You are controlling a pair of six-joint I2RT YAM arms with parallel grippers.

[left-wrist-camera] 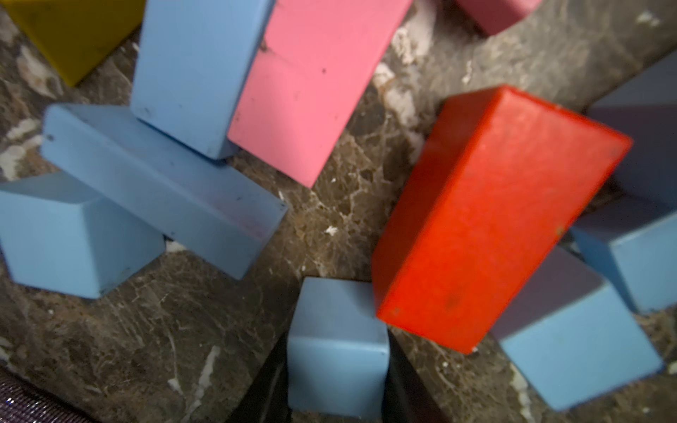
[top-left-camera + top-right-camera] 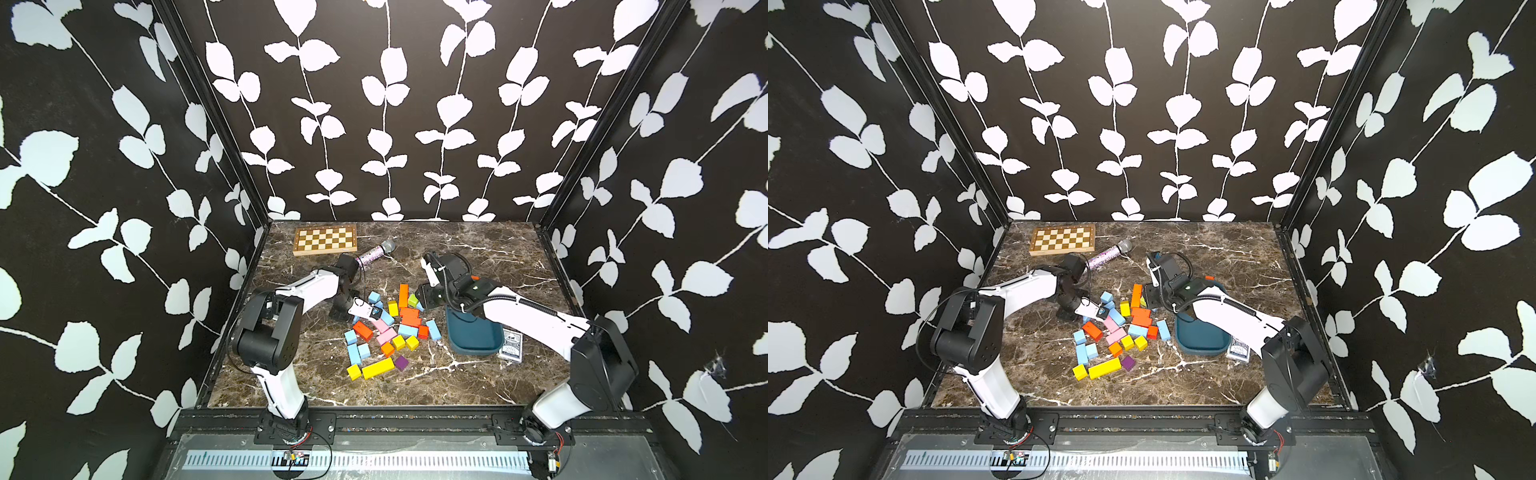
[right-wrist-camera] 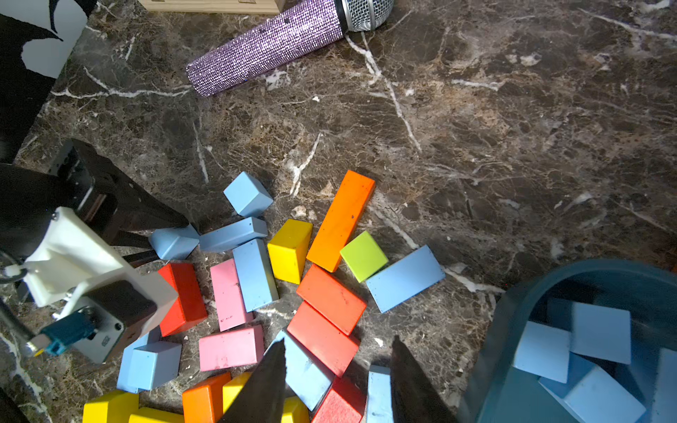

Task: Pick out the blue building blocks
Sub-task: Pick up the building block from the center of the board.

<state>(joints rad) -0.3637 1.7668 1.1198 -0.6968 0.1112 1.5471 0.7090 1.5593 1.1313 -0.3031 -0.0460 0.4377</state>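
Several blue building blocks (image 2: 354, 353) lie mixed with other coloured blocks in a pile mid-table, and the same blocks (image 2: 1081, 353) show in both top views. More blue blocks (image 3: 600, 329) lie inside the dark teal tray (image 2: 473, 347). My left gripper (image 1: 337, 340) is down at the pile's far left edge, shut on a blue cube (image 1: 337, 370) that rests on the table. My right gripper (image 3: 340, 340) hangs open over the pile's right side beside the tray, holding nothing. A blue block (image 3: 306, 370) and a red one lie beneath it.
A red block (image 1: 487, 219) and a pink bar (image 1: 307, 84) lie close to the held cube. A chessboard (image 2: 325, 240) and a glittery purple microphone (image 2: 376, 252) lie at the back. A card deck (image 2: 510, 344) sits right of the tray.
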